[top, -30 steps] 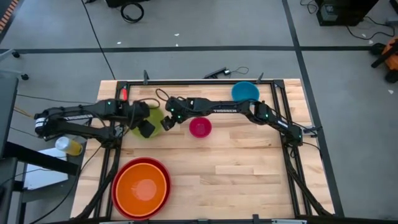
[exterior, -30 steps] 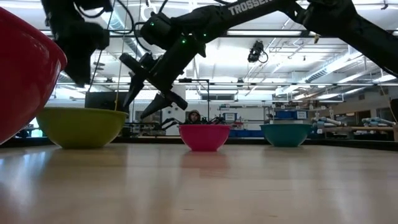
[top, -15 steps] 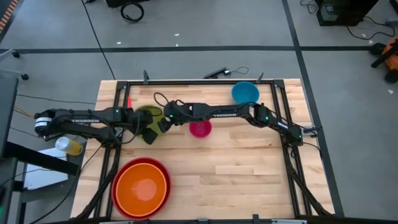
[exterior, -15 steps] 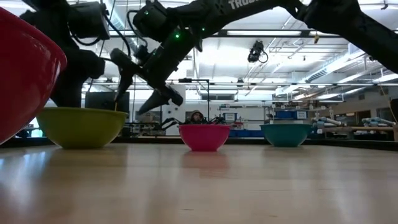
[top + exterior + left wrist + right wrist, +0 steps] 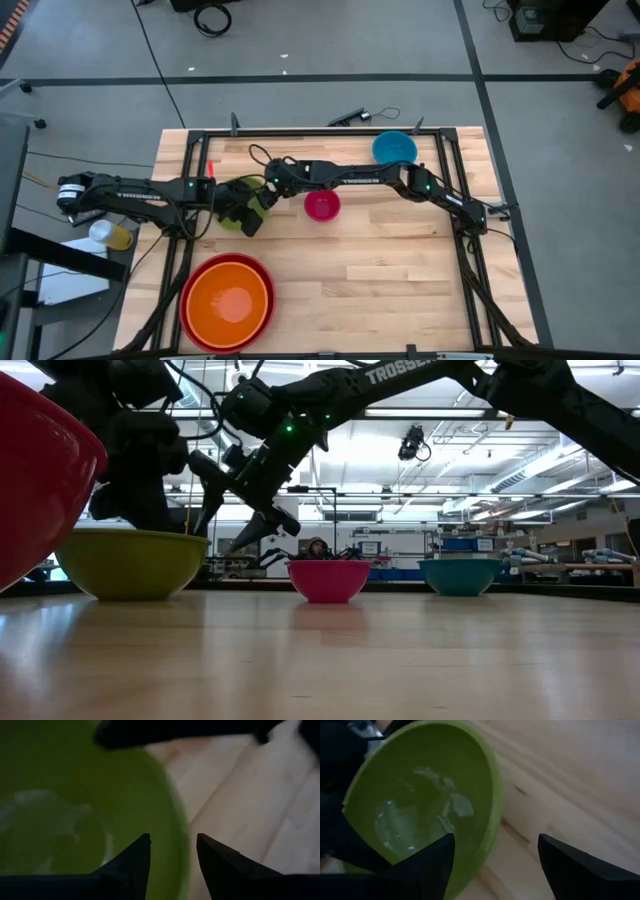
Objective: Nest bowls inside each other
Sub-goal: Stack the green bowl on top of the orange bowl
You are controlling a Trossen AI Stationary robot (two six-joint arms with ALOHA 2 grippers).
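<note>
The lime green bowl [image 5: 130, 565] rests on its base at the far left of the table. My left gripper [image 5: 172, 837] is open and tipped down over it. One finger is inside and one outside the bowl's near right rim [image 5: 182, 850]. My right gripper [image 5: 495, 837] is open and hangs just above the same bowl's rim [image 5: 492, 815], reaching in from the right [image 5: 268, 192]. The small magenta bowl [image 5: 322, 205] stands to the right. The orange bowl [image 5: 228, 303] sits inside the red one [image 5: 190, 290] at the near left. A blue bowl [image 5: 394, 148] stands at the far edge. My left gripper's fingers stand on either side of the green bowl's rim [image 5: 182, 850], coming down at a slant from the left. I cannot tell whether they touch it. The bowl sits flat on the table.
Both arms crowd the space over the green bowl; the right arm's forearm [image 5: 350, 178] stretches across the far side, passing beside the magenta bowl. Bare wood lies at the middle and near right [image 5: 400, 270]. A black frame [image 5: 320, 132] borders the table.
My left gripper has come down and tipped further downward, shifting a little toward the near edge until its fingers reach the green bowl's rim. The green bowl has moved a little toward the near edge; no other bowl has moved.
</note>
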